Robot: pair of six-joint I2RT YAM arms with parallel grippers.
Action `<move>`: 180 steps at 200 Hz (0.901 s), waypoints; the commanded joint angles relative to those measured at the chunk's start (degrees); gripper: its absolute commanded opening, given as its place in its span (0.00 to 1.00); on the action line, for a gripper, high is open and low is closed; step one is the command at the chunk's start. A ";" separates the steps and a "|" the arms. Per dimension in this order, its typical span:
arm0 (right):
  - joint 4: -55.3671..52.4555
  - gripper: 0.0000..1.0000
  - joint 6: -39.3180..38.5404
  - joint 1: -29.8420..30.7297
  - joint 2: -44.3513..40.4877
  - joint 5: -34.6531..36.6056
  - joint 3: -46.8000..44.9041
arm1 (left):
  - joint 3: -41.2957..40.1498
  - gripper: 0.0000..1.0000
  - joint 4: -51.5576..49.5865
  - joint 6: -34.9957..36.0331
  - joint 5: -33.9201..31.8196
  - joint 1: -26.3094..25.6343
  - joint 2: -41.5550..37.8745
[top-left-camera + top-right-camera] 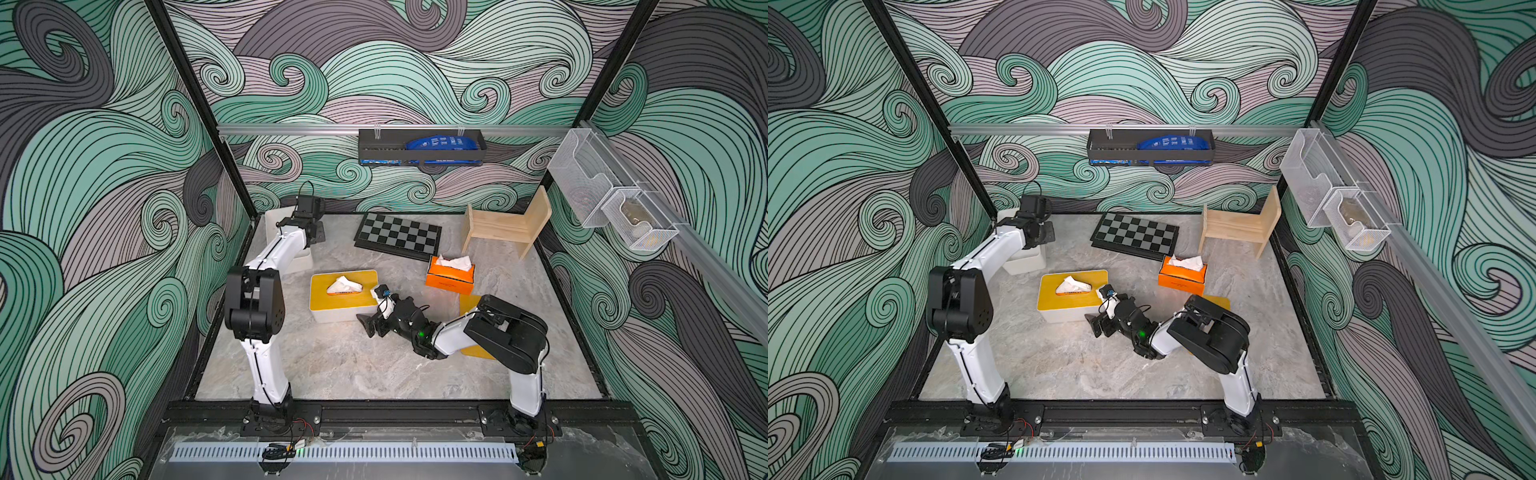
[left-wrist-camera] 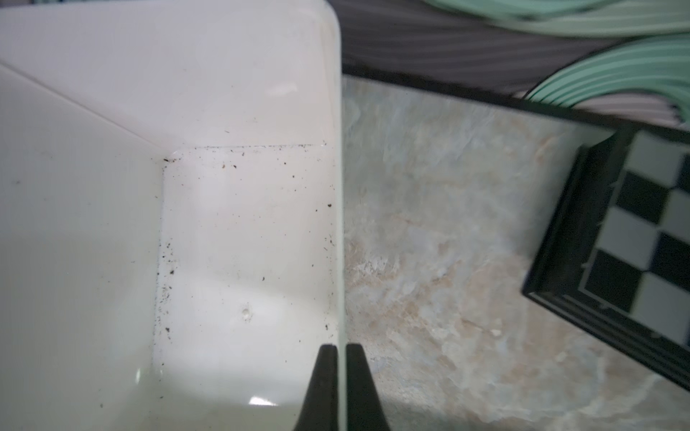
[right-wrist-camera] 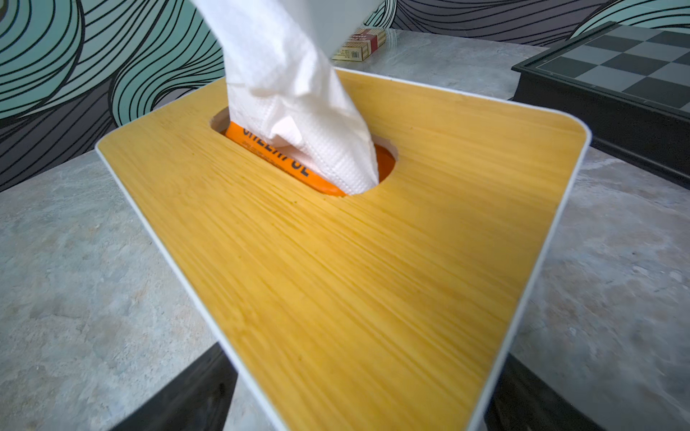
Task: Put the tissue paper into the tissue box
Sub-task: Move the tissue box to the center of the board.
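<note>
Marble tabletop (image 1: 353,365): spread right gripper (image 1: 372,306) straddles tissue box (image 1: 320,297) corner; left gripper (image 2: 341,349) clamps bin (image 2: 242,93).

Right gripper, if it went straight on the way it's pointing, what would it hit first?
The tissue box: its top fills the right wrist view straight ahead, between the open jaws. How near it is stays unclear.

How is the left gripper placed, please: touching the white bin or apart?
Touching: the left wrist view shows the left gripper clamped on the white bin.
</note>
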 commanded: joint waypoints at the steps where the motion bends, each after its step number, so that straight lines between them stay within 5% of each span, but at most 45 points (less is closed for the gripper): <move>1: -1.08 1.00 2.35 1.23 2.28 0.97 4.08 | -0.75 0.00 4.70 3.45 -0.42 -0.39 -10.95; 50: -9.01 1.00 4.83 3.93 9.23 3.22 18.24 | -9.21 0.00 13.01 4.59 5.72 -1.19 -28.53; 125: -20.06 1.00 9.02 10.11 22.04 2.10 41.29 | -9.40 0.00 8.45 5.49 15.18 -1.58 -34.06; 180: -16.59 1.00 6.83 9.26 10.53 0.24 32.41 | -10.33 0.00 7.77 7.46 21.49 -4.41 -35.63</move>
